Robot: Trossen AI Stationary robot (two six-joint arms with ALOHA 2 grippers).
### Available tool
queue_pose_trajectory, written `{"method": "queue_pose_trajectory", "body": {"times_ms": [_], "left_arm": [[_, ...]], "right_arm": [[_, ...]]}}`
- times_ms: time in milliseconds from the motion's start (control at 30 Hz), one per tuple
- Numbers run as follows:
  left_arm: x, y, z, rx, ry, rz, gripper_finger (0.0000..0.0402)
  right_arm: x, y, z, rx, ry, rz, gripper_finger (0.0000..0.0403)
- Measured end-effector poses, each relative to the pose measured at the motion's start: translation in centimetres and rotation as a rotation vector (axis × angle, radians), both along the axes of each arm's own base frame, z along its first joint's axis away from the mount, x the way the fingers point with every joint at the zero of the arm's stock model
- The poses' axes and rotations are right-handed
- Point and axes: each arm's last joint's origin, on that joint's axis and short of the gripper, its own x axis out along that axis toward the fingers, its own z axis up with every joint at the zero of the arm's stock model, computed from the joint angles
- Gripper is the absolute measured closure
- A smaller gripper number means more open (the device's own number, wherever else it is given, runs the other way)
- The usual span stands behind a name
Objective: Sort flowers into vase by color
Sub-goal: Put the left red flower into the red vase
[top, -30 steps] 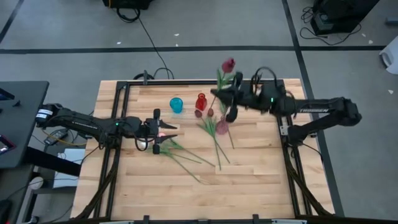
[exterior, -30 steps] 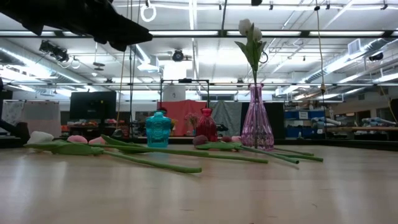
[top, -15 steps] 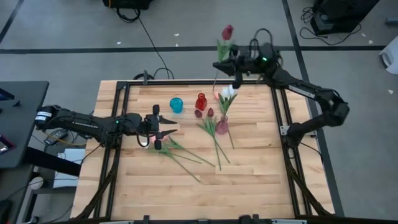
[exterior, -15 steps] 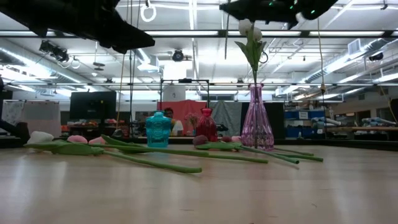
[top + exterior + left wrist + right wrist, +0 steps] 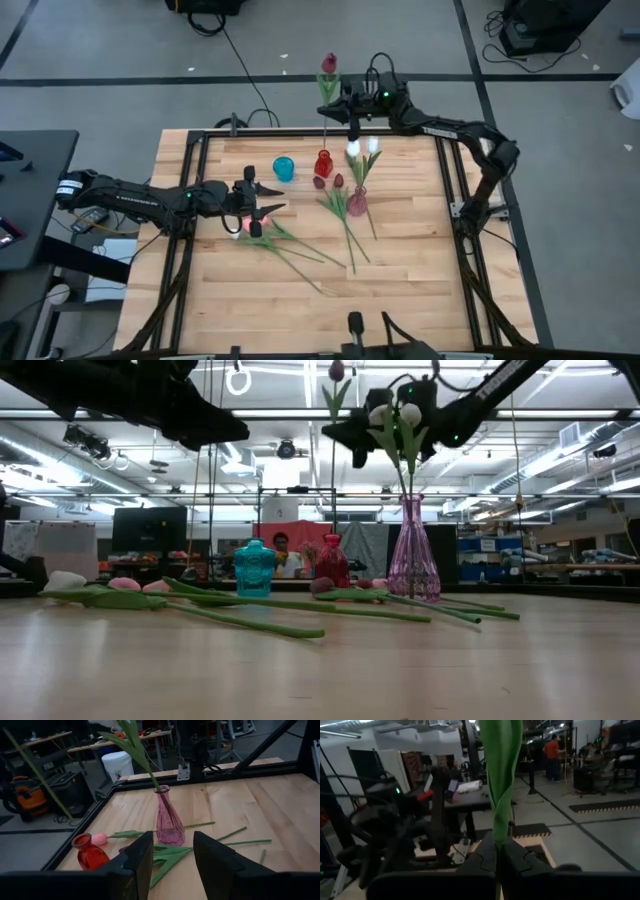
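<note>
My right gripper (image 5: 350, 108) hangs above the table's far edge, shut on a dark red tulip (image 5: 329, 63) that stands upright in the air just beyond the red vase (image 5: 323, 163). In the low view this gripper (image 5: 365, 430) shows high up, left of the white tulips (image 5: 403, 410) that stand in the pink vase (image 5: 413, 560). A blue vase (image 5: 284, 168) stands left of the red one. Several tulips (image 5: 300, 250) lie flat on the wood. My left gripper (image 5: 268, 212) hovers open over the table's left half, its fingers on either side of nothing, pointing toward the pink vase (image 5: 169, 820). My right gripper pinches the dark red tulip's stem (image 5: 497, 837) between its two fingers, where a green leaf (image 5: 501, 770) wraps it, below the head. The fingers come level from the table's right and lie across the stem. The tulip is upright and lifted clear, its thin stem (image 5: 333, 480) hanging below the fingers.
The black frame rail (image 5: 300, 133) runs along the table's far edge under my right gripper. Loose tulips (image 5: 345, 225) lie around the pink vase's foot and toward the middle. The near half of the wooden table (image 5: 400, 300) holds none of the vases.
My right gripper has carried the dark red tulip away from the pink vase to the table's far edge, then leftward and down toward the red vase, turning as it went. The tulip has stayed upright in the hold. The white tulips in the pink vase now show uncovered.
</note>
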Motion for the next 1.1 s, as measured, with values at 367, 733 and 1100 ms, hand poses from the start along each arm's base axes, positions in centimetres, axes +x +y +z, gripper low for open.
{"method": "queue_pose_trajectory", "body": {"times_ms": [367, 733, 1100], "left_arm": [[0.0, 0.0, -0.1, -0.004, 0.010, 0.014, 0.0255], [0.0, 0.1, 0.0, -0.001, 0.001, 0.036, 0.0255], [0.0, 0.1, 0.1, -0.002, -0.012, 0.036, 0.0255]], "right_arm": [[0.0, -0.3, -0.3, -0.026, -0.020, 0.027, 0.0394], [-1.9, -2.1, -0.4, -0.017, 0.019, -0.016, 0.0394], [-1.5, -1.2, -2.0, -0.012, 0.049, -0.018, 0.0394]]}}
